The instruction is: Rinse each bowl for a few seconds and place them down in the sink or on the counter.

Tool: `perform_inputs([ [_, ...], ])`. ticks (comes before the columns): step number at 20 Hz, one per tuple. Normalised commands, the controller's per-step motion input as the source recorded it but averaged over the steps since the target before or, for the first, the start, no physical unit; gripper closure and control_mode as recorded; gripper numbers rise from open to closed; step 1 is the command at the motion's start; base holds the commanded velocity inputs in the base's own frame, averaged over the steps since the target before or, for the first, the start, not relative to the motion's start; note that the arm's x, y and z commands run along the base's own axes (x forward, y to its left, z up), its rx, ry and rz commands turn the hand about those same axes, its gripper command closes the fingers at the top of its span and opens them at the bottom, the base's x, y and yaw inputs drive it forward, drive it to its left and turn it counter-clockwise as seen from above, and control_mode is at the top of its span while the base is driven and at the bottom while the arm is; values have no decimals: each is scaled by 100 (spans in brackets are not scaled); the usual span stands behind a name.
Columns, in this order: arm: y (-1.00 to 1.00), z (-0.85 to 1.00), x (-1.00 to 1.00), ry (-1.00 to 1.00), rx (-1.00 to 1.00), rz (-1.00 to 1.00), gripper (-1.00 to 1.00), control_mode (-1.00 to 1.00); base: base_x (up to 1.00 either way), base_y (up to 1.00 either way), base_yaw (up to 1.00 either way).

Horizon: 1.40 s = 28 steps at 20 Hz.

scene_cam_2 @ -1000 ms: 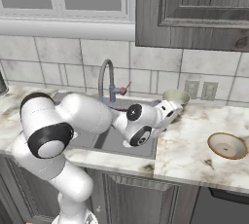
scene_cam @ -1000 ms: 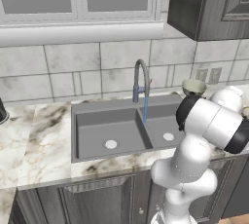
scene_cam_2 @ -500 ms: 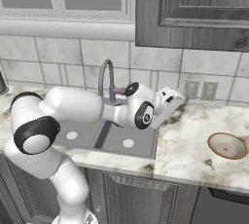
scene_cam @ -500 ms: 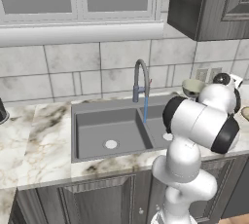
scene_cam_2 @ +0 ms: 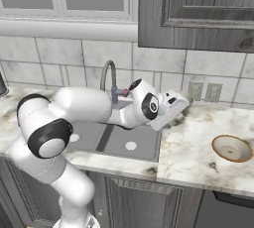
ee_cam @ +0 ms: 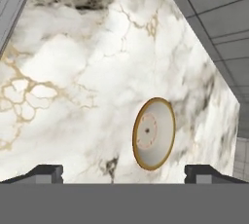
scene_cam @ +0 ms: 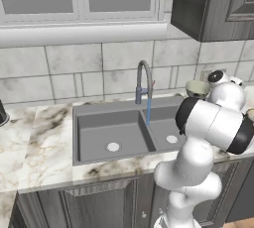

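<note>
A cream bowl with a tan rim point(scene_cam_2: 231, 147) sits on the marble counter point(scene_cam_2: 193, 147) well right of the sink point(scene_cam_2: 116, 140). In the hand view that bowl point(ee_cam: 154, 133) lies ahead of my gripper point(ee_cam: 124, 173), slightly toward the right fingertip point(ee_cam: 202, 172). The jaws stand wide open with nothing between them. My hand point(scene_cam_2: 172, 107) hovers over the counter just right of the sink, left of the bowl and apart from it. A second bowl point(scene_cam: 197, 88) rests by the wall behind my arm. The sink point(scene_cam: 124, 133) holds no bowl.
A thin blue stream of water runs from the arched faucet point(scene_cam: 143, 81) into the sink. Wall outlets point(scene_cam_2: 206, 92) sit above the counter behind my hand. Dark upper cabinets point(scene_cam_2: 198, 9) hang overhead. The tiled wall point(ee_cam: 214, 18) borders the counter.
My hand has lifted and tilted a little, staying near the sink's right edge. The jaws have stayed open and hold nothing. The bowls have not moved.
</note>
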Motion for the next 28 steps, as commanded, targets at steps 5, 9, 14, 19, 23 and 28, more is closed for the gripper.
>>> perform_inputs([
  [5, -34, 0, 0, 6, 2, -5, -100, -100, 0, 0, 0],
  [9, -24, 0, 1, 5, 1, -2, -100, -100, 0, 0, 0],
  [14, -20, -5, 3, 3, 1, 0, -100, -100, 0, 0, 0],
  [19, -26, -7, 1, 0, 0, 0, -100, -100, 0, 0, 0],
  [23, -27, -12, 7, 0, 0, 3, -100, -100, 0, 0, 0],
  [28, -15, -13, 6, 0, 1, 5, -100, -100, 0, 0, 0],
])
